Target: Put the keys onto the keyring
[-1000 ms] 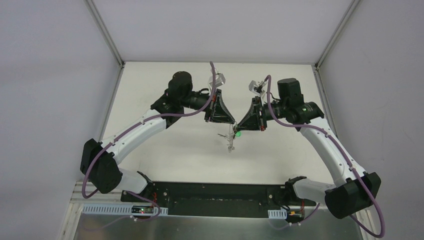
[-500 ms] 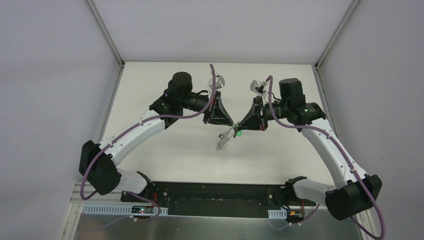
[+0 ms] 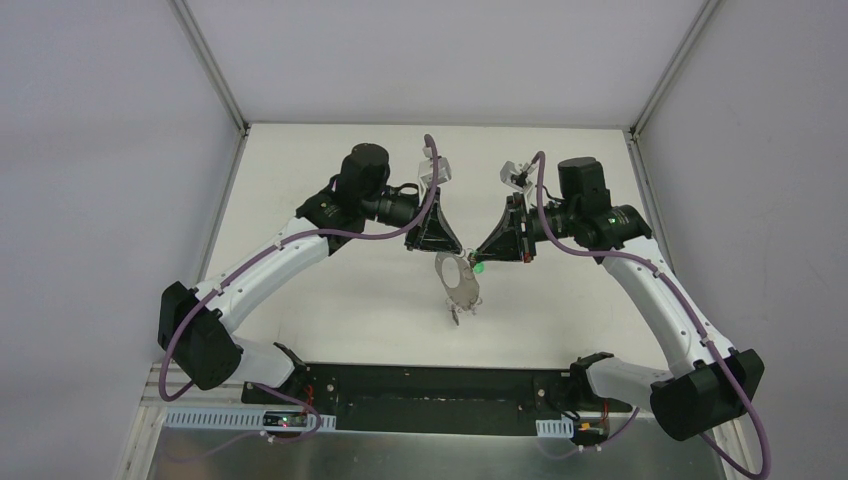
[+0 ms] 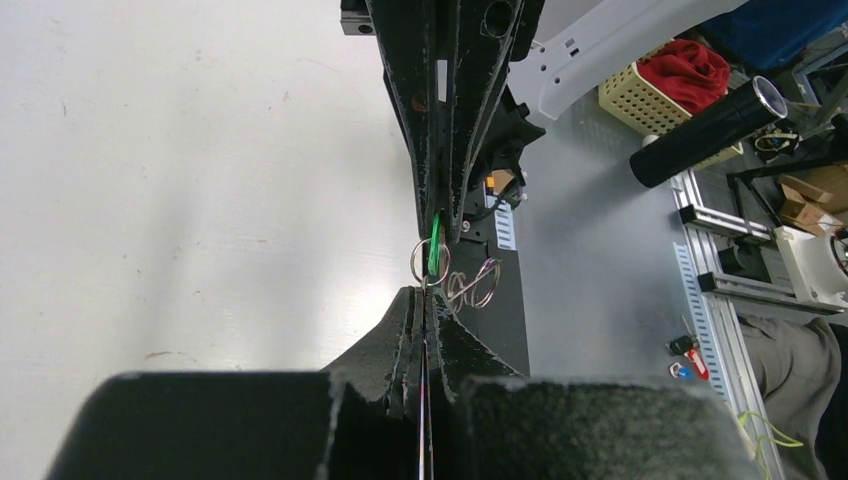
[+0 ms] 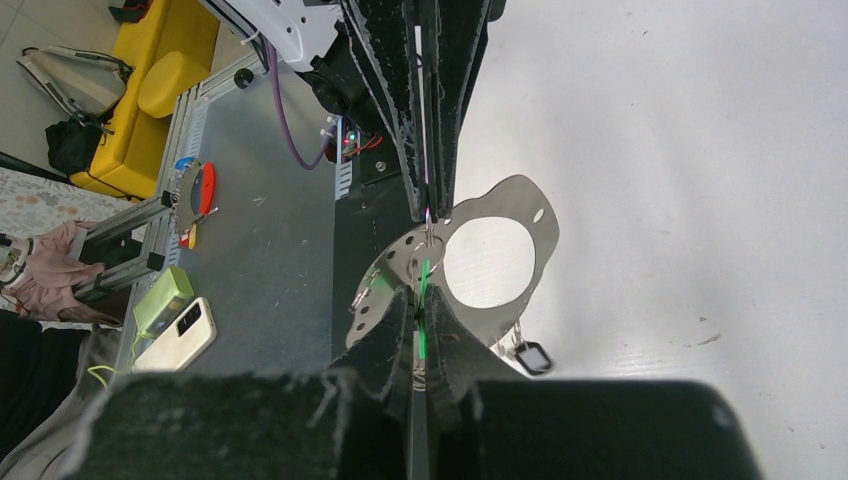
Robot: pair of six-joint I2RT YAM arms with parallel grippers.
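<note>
The keyring (image 3: 472, 295) is a flat silver loop with a wide round opening. It hangs in the air between both arms. A small black oval tag (image 5: 532, 357) dangles from it. My left gripper (image 3: 441, 247) is shut on a small silver ring, which shows at its fingertips in the left wrist view (image 4: 425, 292). My right gripper (image 3: 478, 262) is shut on the green-headed key (image 5: 424, 290). The key sits against the keyring (image 5: 543, 250) right beside the left fingertips (image 5: 428, 210). In the left wrist view the key (image 4: 436, 255) stands inside a small silver ring (image 4: 430, 262).
The white table (image 3: 330, 300) lies below the hanging keyring. A black base plate (image 3: 430, 385) runs along the near edge between the arm bases. Grey walls close in the left, right and back. More small silver rings (image 4: 478, 285) hang beside the key.
The keyring has swung from hanging edge-on to lying broad and flat toward the top camera. My left gripper has shifted slightly left and turned. The right gripper has hardly moved.
</note>
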